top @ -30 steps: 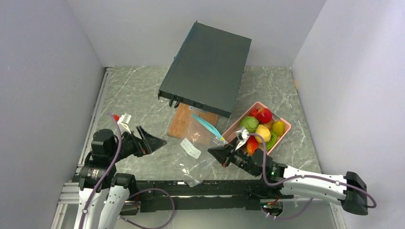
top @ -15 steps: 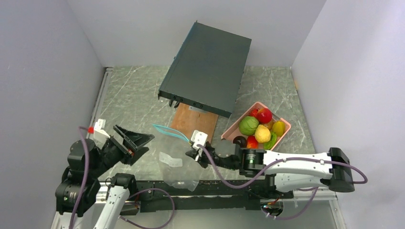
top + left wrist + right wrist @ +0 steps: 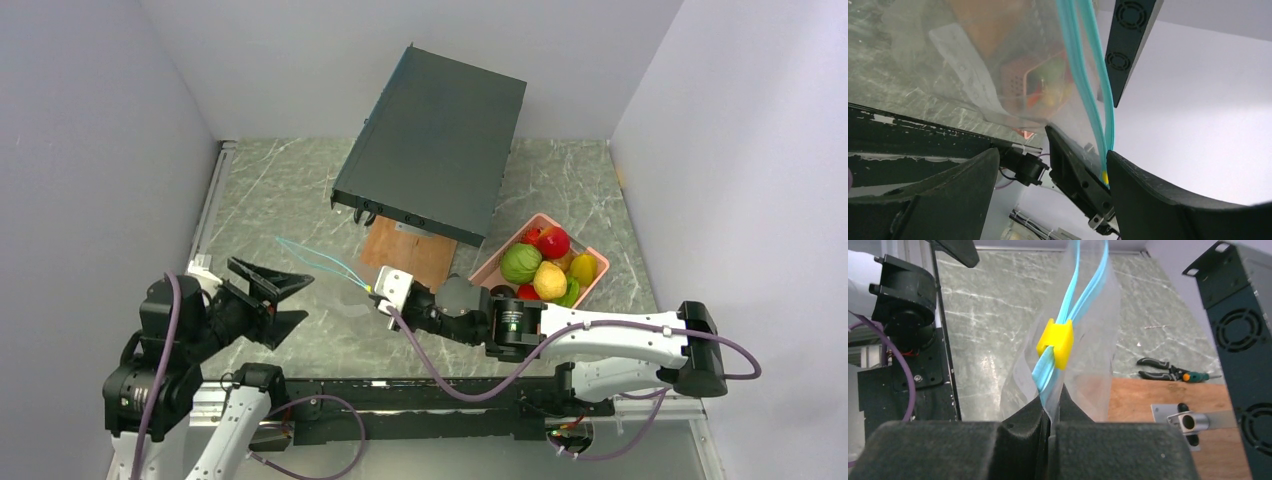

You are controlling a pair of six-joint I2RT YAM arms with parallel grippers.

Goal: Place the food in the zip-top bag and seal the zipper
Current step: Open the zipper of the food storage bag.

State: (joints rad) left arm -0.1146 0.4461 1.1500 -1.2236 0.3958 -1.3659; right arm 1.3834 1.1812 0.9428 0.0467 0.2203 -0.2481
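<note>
Leaning at the back, the flat dark metal case (image 3: 430, 140) overhangs the veined grey marble table (image 3: 280, 190). Right of its front corner, the pink tray (image 3: 483, 272) holds the glossy food (image 3: 540, 265). In front of the case, the right gripper (image 3: 1050, 415) is clamped on the teal zipper (image 3: 315, 258) of the crinkly zip-top bag (image 3: 1088, 340). The left gripper (image 3: 300, 298) gapes, holding nothing. The right wrist view most plainly shows the blocky yellow slider (image 3: 1055, 342).

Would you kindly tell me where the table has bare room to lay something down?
The far-left marble between the left wall and the dark case is bare, as is the far-right strip behind the pink tray. Crowded: the wooden board, right pincer gripping the zip-top bag, left pincer.
</note>
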